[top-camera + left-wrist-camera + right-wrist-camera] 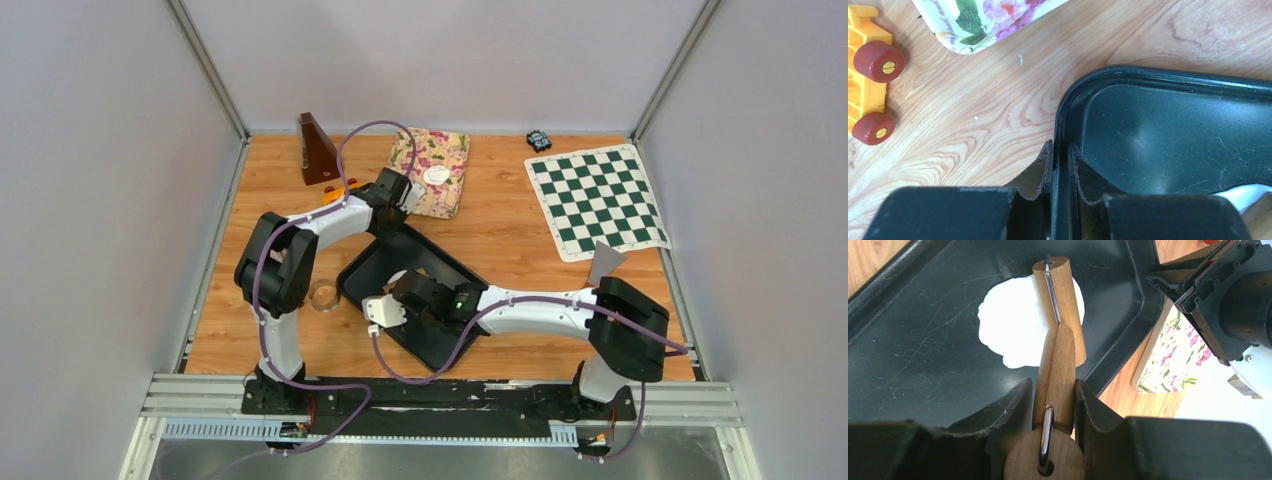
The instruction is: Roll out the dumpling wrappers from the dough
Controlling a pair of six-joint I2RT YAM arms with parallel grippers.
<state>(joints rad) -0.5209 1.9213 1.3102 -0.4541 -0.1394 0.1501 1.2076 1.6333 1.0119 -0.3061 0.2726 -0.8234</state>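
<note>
A black tray [455, 268] lies at the table's middle. My left gripper [1060, 147] is shut on the tray's rim [1063, 110] near its far corner, one finger outside and one inside; in the top view the left gripper [393, 222] sits at that corner. My right gripper [1054, 387] is shut on the wooden handle of a small rolling pin [1060, 305], whose roller rests on an irregular flat white dough sheet [1013, 325] in the tray. One round white dumpling wrapper [436, 175] lies on the floral board [440, 150] behind the tray.
A clear ring cutter [323, 296] lies left of the tray. A yellow toy car [868, 75] and a brown pyramid [318, 150] stand at the back left. A green chequered mat [597, 200], a grey scraper [603, 262] and a small black object [539, 139] are on the right.
</note>
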